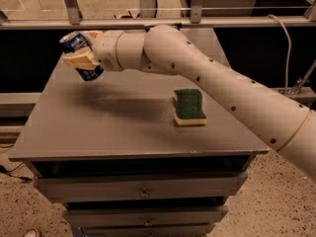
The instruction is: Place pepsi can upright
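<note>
A: Several drawers face us under the worktop. On it, right of centre, we see a green-topped sponge lying flat.

B: Farther back, over the far left corner, we find the gripper, its fingers clamped around the pepsi can.

A: We see the can tilted and lifted clear of the worktop.

B: Behind it all, we see a metal rail.
</note>
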`<act>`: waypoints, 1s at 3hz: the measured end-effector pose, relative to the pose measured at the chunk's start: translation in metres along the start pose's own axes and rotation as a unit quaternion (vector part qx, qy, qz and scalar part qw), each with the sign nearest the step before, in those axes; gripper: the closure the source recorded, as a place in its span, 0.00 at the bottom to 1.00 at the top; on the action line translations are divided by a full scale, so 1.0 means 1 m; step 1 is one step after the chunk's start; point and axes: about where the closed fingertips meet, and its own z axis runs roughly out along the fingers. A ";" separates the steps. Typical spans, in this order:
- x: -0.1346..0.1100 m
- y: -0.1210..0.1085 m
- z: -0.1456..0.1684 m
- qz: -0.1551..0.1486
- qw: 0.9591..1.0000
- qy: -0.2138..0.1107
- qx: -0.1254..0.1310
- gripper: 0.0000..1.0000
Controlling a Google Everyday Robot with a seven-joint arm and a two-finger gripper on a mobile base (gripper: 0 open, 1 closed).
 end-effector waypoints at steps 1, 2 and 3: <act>0.008 0.006 0.003 0.002 1.000 -0.023 -0.020 1.00; 0.016 0.011 0.005 0.002 0.999 -0.030 -0.035 1.00; 0.026 0.017 0.006 0.008 0.998 -0.035 -0.044 1.00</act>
